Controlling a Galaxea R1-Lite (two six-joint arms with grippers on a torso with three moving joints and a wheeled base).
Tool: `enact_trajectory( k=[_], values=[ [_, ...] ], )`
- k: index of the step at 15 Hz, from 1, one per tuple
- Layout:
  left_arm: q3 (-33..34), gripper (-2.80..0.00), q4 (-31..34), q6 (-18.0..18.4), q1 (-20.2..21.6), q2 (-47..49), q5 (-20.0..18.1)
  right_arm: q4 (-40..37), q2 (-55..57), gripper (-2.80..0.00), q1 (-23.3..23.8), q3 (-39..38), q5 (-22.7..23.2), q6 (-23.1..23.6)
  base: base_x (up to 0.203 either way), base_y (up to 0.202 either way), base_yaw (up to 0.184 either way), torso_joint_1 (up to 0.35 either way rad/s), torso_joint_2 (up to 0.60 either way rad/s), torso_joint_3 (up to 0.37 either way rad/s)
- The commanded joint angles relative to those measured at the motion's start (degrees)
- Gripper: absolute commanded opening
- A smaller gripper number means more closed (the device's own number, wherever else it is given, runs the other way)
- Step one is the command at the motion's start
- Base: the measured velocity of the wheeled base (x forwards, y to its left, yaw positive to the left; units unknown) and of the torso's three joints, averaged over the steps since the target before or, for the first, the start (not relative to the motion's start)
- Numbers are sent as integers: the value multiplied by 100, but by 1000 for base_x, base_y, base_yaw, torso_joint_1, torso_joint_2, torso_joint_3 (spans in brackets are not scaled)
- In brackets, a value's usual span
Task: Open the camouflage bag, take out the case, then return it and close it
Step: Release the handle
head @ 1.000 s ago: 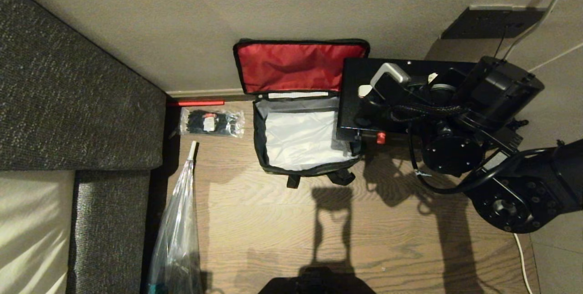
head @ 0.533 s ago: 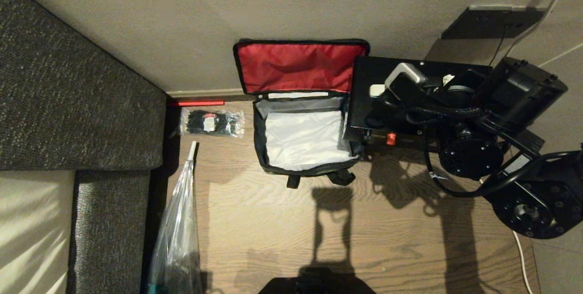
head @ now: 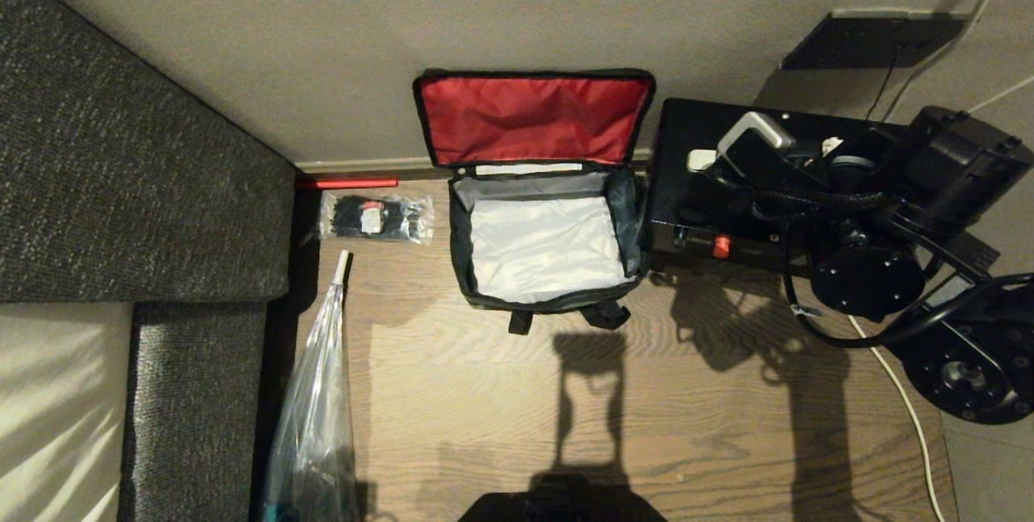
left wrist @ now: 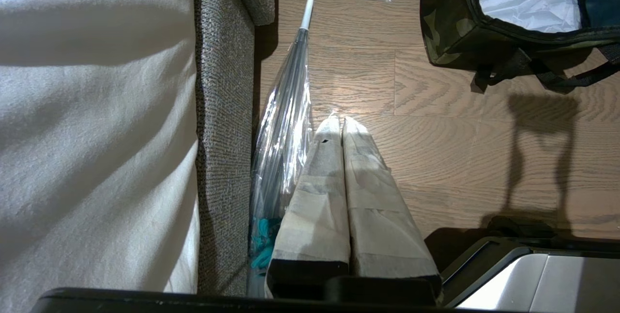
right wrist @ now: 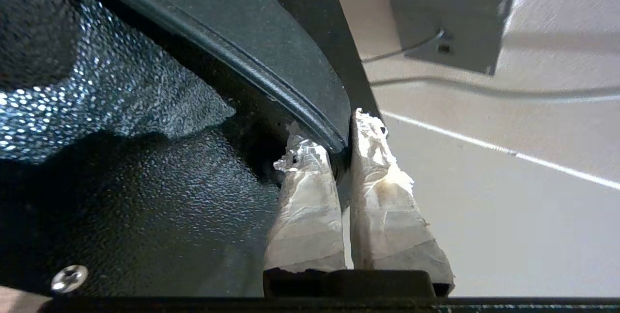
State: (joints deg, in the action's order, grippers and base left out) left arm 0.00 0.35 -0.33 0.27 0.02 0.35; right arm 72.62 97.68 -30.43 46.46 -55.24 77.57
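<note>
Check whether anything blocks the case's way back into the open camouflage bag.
Nothing visible does. The right gripper holds the case by its handle, right of the camouflage bag. The bag's red lid flap is folded back against the wall, and only grey lining shows inside.

A pebbled matt black case (right wrist: 145, 206) with a smooth handle (right wrist: 271, 61), cloth camouflage bag (left wrist: 450, 27), grained wood floor (head: 687, 425).

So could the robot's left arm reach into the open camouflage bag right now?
Probably yes. The left gripper hangs shut over bare wooden floor, with nothing between it and the open green-brown camouflage fabric bag. The flat black hard case is out, held by the right gripper.
</note>
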Motion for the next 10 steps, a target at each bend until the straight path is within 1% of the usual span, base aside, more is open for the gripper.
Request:
enact_trajectory(
  k=[1,7,8,10],
  values=[
    [18,-280,0,-2,0,-11,7,42,-32,-280,205,-54,-40,39,0,0,0,0,0,0],
    [18,-280,0,-2,0,-11,9,24,-75,-280,729,-177,-31,-37,0,0,0,0,0,0],
    [18,-280,0,-3,0,-11,7,24,-28,-280,836,-311,-31,-129,0,0,0,0,0,0],
    [18,-280,0,-2,8,-11,6,29,253,-280,893,-408,-28,-373,0,0,0,0,0,0]
  ],
)
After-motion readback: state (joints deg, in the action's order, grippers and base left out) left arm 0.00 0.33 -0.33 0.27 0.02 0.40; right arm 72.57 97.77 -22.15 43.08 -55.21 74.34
